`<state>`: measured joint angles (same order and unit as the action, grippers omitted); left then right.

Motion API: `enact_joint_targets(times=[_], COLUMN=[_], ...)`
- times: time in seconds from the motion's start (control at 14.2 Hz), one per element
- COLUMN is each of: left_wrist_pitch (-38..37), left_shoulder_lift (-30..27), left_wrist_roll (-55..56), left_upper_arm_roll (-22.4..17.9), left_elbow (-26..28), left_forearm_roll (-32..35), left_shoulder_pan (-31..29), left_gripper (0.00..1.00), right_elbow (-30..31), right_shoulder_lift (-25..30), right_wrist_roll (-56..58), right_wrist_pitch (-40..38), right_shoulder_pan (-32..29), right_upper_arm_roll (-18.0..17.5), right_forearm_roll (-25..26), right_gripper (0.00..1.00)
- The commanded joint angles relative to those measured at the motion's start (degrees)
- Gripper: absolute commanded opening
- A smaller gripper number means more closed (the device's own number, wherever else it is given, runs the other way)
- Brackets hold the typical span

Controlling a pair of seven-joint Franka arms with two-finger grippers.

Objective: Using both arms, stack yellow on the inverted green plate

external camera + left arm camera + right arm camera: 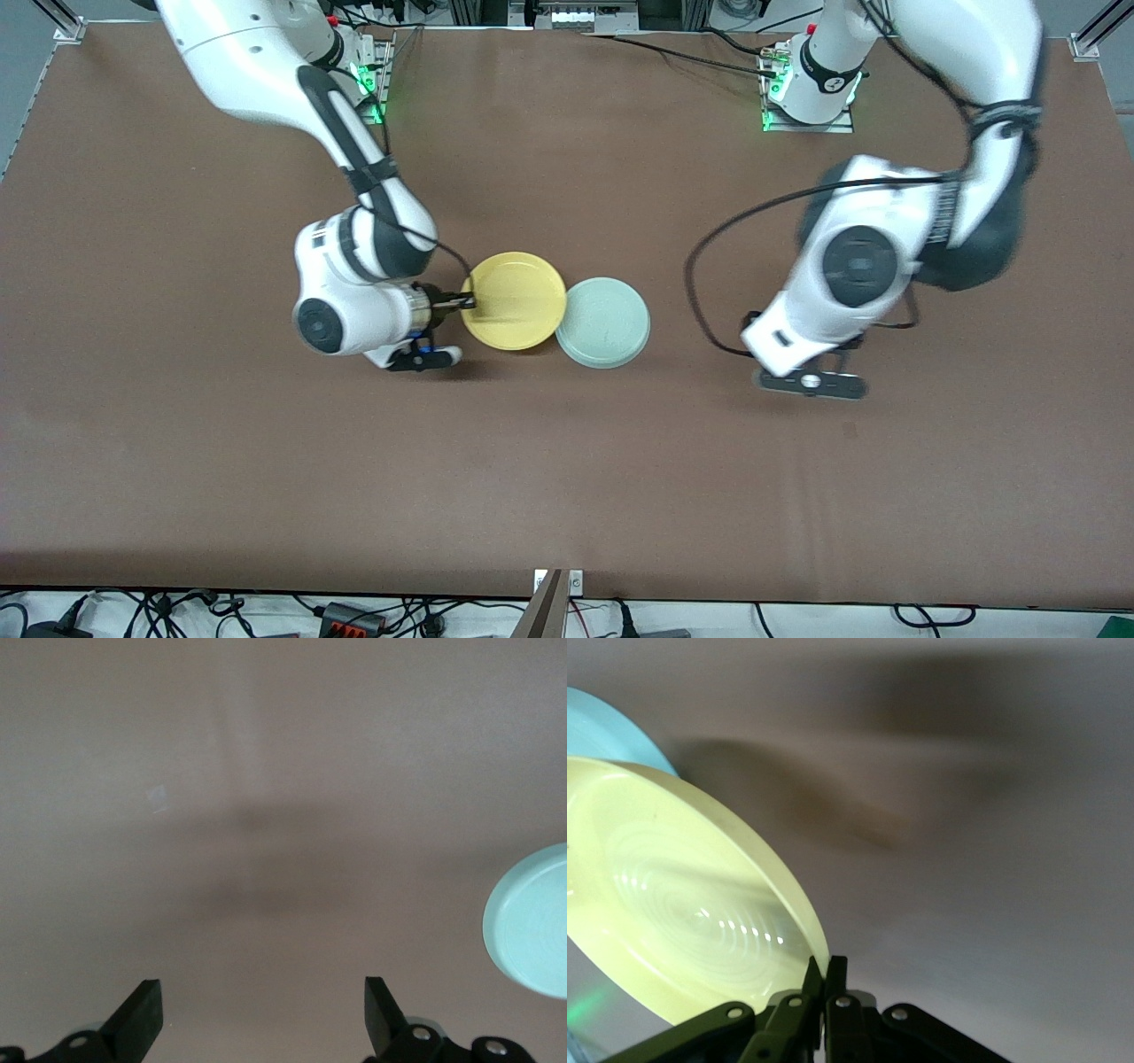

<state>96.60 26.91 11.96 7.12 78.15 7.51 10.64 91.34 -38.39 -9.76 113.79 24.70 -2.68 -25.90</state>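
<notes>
Two grippers in my feeds. L gripper [811, 383] hovers over bare brown table [567, 487] twd the left arm's end, jaws wide, holding nothing. Round pale mint-green plate [604, 322] lies upside down mid-table. Round pale yellow plate [514, 300] overlaps its edge on the right arm's side, tilted. R gripper [467, 301] is pinched tight on the yellow plate's rim.

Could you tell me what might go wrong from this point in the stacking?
1. The right gripper is shut on only the rim of the yellow plate, so the plate could tilt or slip out as it moves.
2. The yellow plate's edge sits right beside the green plate; a low carry may nudge the green plate away.
3. The left gripper hangs open over bare table, steadying nothing.
</notes>
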Motion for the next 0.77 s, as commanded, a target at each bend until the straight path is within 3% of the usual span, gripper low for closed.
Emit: enact_joint_targets(times=[0.0,0.28,0.42,0.7], left_wrist_pitch=[-3.34,-5.11,-4.32,-2.66], left_shoulder_lift=[-6.5,-14.23,-21.25,-26.46], left_wrist_roll=[-2.81,-17.64,-17.32,-16.97], left_upper_arm_roll=[0.79,-1.04,-2.54,-5.18], left_elbow=[2.36,6.2,12.35,16.85], left_forearm_roll=[-2.5,-8.56,-8.66,-9.53], left_shoulder_pan=[-2.98,-6.77,-6.68,-6.77], left_gripper=[1.0,1.0,1.0,1.0], right_elbow=[-0.55,-0.9,-0.9,-1.07], right_shoulder_lift=[-2.73,-5.02,-5.55,-5.82], right_wrist_roll=[-4.55,-5.62,-5.62,-5.62], right_wrist_pitch=[5.46,11.45,11.9,12.69], right_shoulder_pan=[4.21,7.21,7.29,8.35], right_upper_arm_roll=[0.48,0.48,0.48,0.48], right_forearm_roll=[-2.91,-9.86,-11.27,-14.26], right_gripper=[0.0,0.0,0.0,0.0])
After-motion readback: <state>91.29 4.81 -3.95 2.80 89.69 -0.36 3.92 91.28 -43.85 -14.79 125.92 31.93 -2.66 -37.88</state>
